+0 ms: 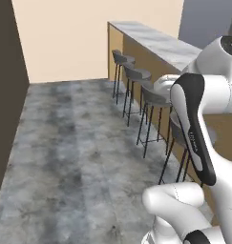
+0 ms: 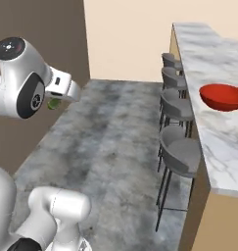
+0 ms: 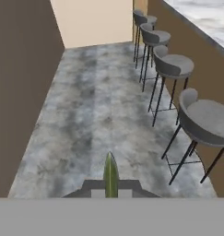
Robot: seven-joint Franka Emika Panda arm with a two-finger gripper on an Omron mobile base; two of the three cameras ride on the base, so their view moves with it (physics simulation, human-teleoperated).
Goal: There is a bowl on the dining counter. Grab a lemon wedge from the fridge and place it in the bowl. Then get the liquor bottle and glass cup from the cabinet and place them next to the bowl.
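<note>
Green lemon wedge (image 3: 111,176) pinched in end effector (image 3: 111,188); red bowl (image 2: 222,96) well apart.

Left base view: from behind the arm, on its left, high up, looking forward and down along the grey mottled floor (image 1: 74,157); the stools (image 1: 136,74) and the long marble-topped desk (image 1: 155,40) run up the right side, well off.

Right base view: from behind the arm, on its right, nearer the desk (image 2: 213,122), looking down over its top and the red bowl (image 2: 223,96).

Hand view: high, well above the floor (image 3: 85,115), facing along the stool row (image 3: 173,67).

Shared: floor, stools, desk edge, beige far wall (image 1: 65,38), dark brown left wall (image 2: 37,54).
</note>
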